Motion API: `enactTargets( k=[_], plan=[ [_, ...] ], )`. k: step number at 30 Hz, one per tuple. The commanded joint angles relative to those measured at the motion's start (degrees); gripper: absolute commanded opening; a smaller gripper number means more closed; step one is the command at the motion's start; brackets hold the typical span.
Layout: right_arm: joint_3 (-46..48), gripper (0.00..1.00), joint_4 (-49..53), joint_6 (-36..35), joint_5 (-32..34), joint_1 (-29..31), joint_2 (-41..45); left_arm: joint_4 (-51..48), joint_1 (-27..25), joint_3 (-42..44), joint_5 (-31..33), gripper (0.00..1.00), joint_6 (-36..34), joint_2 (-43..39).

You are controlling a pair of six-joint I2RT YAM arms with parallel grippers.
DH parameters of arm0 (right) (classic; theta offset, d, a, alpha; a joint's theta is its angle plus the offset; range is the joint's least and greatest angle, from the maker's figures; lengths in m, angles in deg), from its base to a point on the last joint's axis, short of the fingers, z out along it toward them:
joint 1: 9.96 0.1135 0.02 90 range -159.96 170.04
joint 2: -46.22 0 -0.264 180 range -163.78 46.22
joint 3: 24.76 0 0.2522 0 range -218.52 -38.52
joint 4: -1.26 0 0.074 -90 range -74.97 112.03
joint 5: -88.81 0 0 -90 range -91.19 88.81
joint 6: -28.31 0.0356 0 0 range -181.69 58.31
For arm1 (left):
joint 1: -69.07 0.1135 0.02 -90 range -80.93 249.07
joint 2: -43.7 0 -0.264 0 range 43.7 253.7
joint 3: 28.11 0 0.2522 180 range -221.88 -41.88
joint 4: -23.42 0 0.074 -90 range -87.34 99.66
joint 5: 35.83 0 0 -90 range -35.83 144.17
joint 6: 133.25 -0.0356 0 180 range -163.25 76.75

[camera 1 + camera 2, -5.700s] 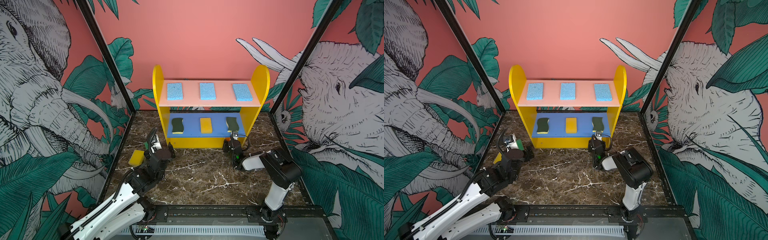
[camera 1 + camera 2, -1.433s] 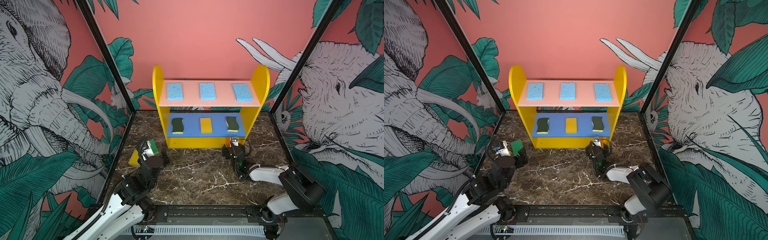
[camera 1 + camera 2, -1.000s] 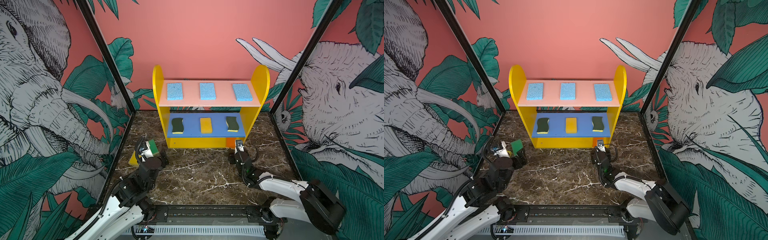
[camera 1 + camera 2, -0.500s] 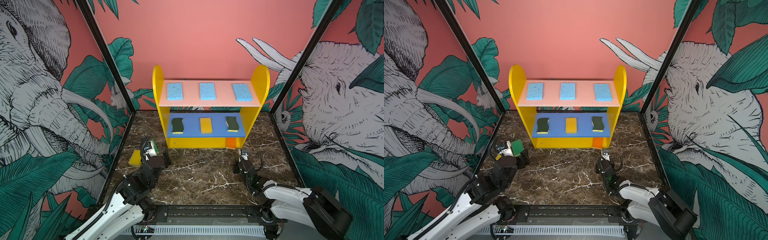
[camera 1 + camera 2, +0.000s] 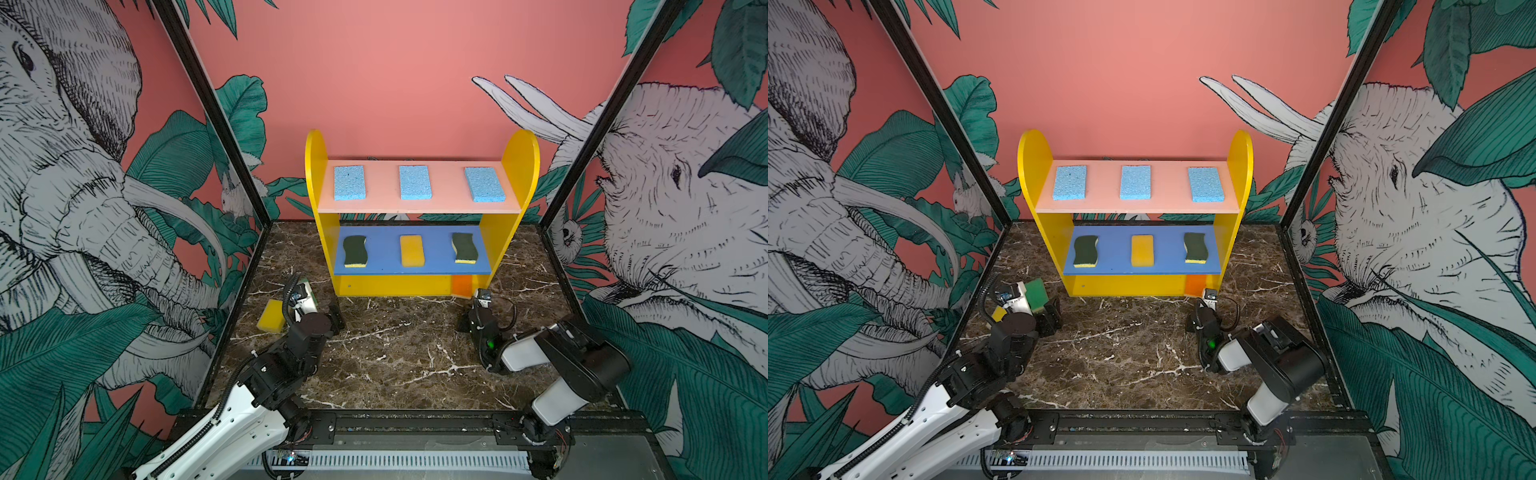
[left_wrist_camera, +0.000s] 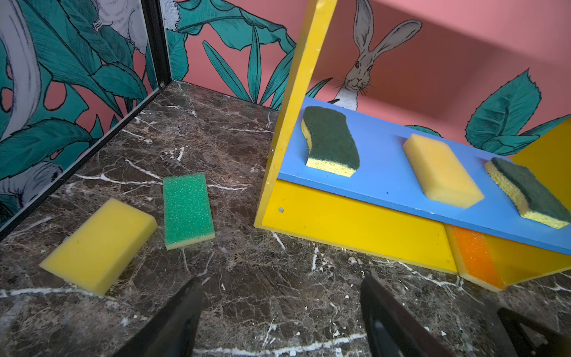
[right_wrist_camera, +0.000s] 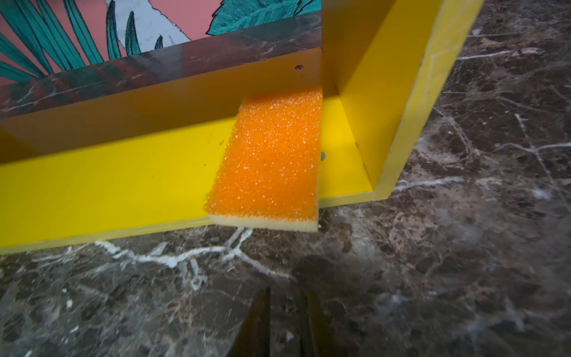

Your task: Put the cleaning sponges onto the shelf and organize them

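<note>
The shelf (image 5: 490, 249) stands at the back. Three light-blue sponges (image 5: 414, 182) lie on its pink top board. Two wavy green sponges (image 5: 355, 251) flank a yellow one (image 5: 412, 250) on the blue board. An orange sponge (image 7: 272, 157) lies flat at the right end of the yellow base, its front edge overhanging. On the floor left of the shelf lie a bright green sponge (image 6: 188, 210) and a yellow sponge (image 6: 100, 244). My left gripper (image 6: 282, 312) hovers open and empty just short of them. My right gripper (image 7: 287, 321) is in front of the orange sponge, jaws close together, holding nothing.
Patterned walls with black corner posts (image 5: 216, 120) close in both sides and the back. The dark marble floor (image 5: 395, 353) stretches in front of the shelf. A black rail (image 5: 415, 424) runs along the front edge, carrying both arm bases.
My right gripper has backed away from the shelf base and drawn its jaws together, leaving the orange sponge there. The left gripper has only shifted slightly beside the floor sponges.
</note>
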Motion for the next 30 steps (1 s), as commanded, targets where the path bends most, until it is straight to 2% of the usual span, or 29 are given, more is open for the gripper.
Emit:
enactTargets(
  k=[1,14,30],
  plan=[
    [-1.8,0.20,-7.0,1.7,-0.6,-0.5,-2.6,3.0,0.1,0.5,0.4,0.81,-0.9,0.8],
    [-7.5,0.21,-1.2,-0.5,2.3,-2.7,-5.6,5.4,0.1,-0.1,1.2,0.81,-2.7,4.1],
    [-10.7,0.22,-0.5,-3.4,2.1,-4.1,-7.7,4.6,0.0,0.0,1.9,0.81,-2.0,3.9]
  ],
)
